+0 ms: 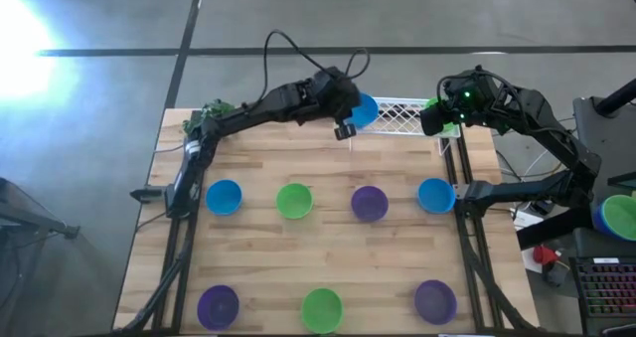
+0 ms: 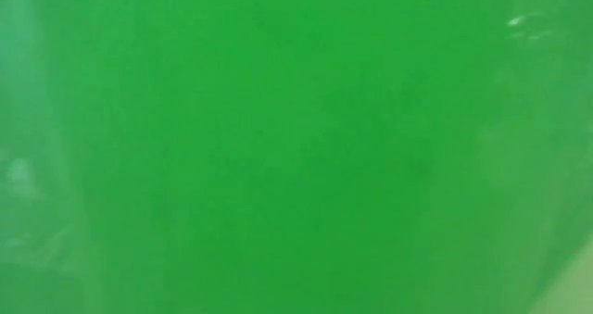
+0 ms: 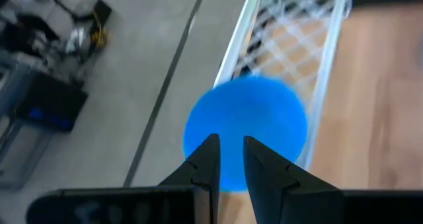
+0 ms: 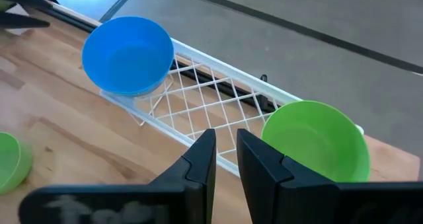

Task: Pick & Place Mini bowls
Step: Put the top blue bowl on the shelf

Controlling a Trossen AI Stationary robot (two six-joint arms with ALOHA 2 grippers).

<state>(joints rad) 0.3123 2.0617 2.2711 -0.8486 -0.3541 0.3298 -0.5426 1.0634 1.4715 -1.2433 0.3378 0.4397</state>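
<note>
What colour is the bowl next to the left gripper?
Blue bowl, clearest in the left wrist view.

Blue, green, purple mini bowls [image 1: 295,200]

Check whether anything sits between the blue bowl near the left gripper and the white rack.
Nothing visible does. The left gripper is empty near the blue bowl, which sits at the white wire rack's left end, and a green bowl sits at the rack's far end, near the right gripper.

Strong glare at upper left of high view on floor [image 1: 20,29]; low view all green blur; left wrist view soft.
</note>
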